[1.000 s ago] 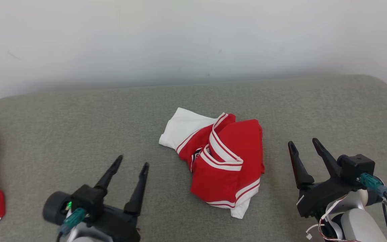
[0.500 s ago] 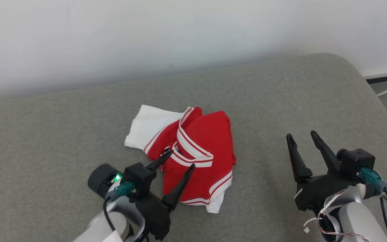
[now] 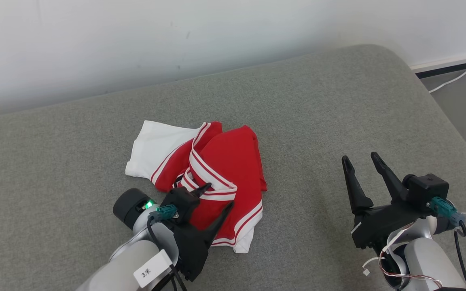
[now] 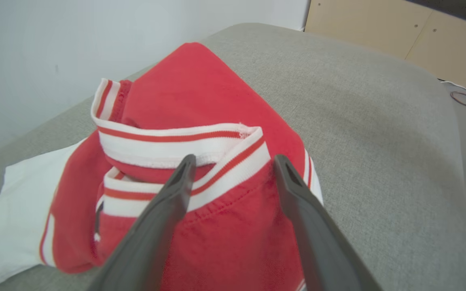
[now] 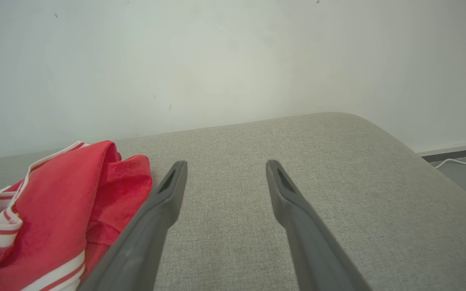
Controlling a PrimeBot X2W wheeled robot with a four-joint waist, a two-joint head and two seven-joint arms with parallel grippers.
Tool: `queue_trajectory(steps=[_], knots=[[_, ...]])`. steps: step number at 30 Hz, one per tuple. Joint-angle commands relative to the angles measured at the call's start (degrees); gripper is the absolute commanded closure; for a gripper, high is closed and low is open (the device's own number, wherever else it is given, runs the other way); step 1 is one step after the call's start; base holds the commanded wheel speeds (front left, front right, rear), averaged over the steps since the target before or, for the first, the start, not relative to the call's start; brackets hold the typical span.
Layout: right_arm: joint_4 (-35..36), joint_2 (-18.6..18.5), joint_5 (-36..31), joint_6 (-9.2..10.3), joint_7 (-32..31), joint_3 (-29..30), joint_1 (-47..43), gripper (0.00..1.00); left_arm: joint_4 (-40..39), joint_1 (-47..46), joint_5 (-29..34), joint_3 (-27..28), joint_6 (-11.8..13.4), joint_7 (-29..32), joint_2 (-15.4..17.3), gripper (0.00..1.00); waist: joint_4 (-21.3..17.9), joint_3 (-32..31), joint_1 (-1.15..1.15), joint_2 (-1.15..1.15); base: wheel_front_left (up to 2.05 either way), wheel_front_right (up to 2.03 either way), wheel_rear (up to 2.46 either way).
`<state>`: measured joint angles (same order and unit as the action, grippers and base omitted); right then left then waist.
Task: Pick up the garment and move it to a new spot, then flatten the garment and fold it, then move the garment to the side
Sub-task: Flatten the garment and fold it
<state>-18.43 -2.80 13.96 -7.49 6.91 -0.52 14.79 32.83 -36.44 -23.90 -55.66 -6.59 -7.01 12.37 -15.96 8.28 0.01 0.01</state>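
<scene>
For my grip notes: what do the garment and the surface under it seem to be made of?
Garment: soft matte knit fabric, perhaps cotton or polyester; it crumples in folds and has ribbed striped bands. Surface: grey woven upholstery, probably padded; fine textile grain and rounded edge.

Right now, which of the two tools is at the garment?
The left tool, open and poised over the red-and-white garment; the right tool is open over bare cushion.

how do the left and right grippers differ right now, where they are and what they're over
The left gripper hangs over the red and white garment, fingers straddling its striped band; the right gripper is over bare grey cushion, clear of the garment. The left gripper angles rightward; the right gripper leans slightly left. Both are open, holding nothing.
</scene>
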Motion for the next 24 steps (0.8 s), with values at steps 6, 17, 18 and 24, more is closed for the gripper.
queue_trajectory(steps=[6, 17, 18, 24], knots=[[-0.4, -0.16, -0.07, 0.0, 0.31, 0.29, 0.74, 0.0, 4.33, -1.26, -2.85, -2.63, -0.78, 0.61, -1.21, 1.0, 0.7, -0.47, -0.01, -0.01, 0.0, 0.0, 0.0], [-0.62, -0.15, -0.44, 0.01, -0.08, 0.18, -0.26, 0.0, 2.33, -3.57, -4.47, -2.07, -0.25, -4.17, -1.49, 1.0, 4.2, -1.85, -0.01, -0.01, 0.0, 0.0, 0.0], [-0.63, -0.16, -0.49, 0.01, -0.11, 0.25, -0.34, 0.0, 1.64, -3.57, -4.72, -1.72, -0.05, -4.37, -1.32, 1.0, 4.62, -1.99, -0.01, -0.01, 0.0, 0.0, 0.0], [-0.45, -0.16, -0.67, 0.01, -0.38, 0.17, -0.95, 0.0, -2.75, -3.17, -5.73, 1.11, 2.3, -5.42, 1.03, 1.0, 7.08, -2.72, -0.01, -0.01, 0.0, 0.0, 0.0]])
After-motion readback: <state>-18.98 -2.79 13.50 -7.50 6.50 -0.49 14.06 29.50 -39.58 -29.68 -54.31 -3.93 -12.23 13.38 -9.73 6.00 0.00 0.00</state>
